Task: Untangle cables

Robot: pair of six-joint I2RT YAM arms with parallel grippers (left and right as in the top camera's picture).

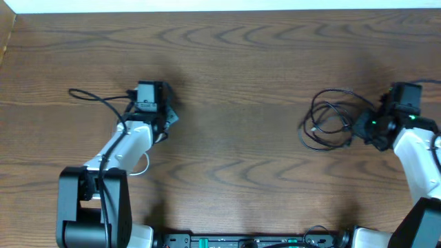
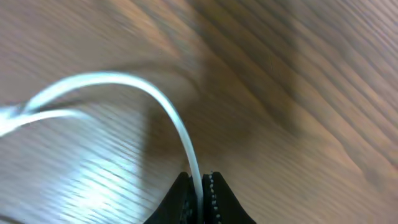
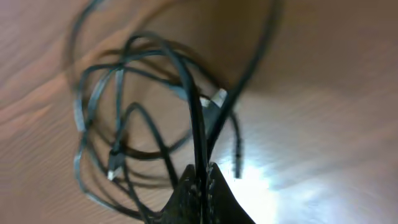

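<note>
We see the left pincer nipped shut on the white cable and the right pincer shut on the black cable; both look light, limp and slippy, best gripped mid-strand.

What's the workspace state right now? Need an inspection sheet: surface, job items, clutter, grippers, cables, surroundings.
Surface: wooden table, dark grain.
Job's things: white cable arcs away from the left gripper; black cable lies in a tangle of loops by the right gripper.
Clutter: nothing seen.
Grippers: left gripper shut on white cable; right gripper shut on black cable.
Cables: black wire runs along the left arm.
Surroundings: pale strip past the far edge.
</note>
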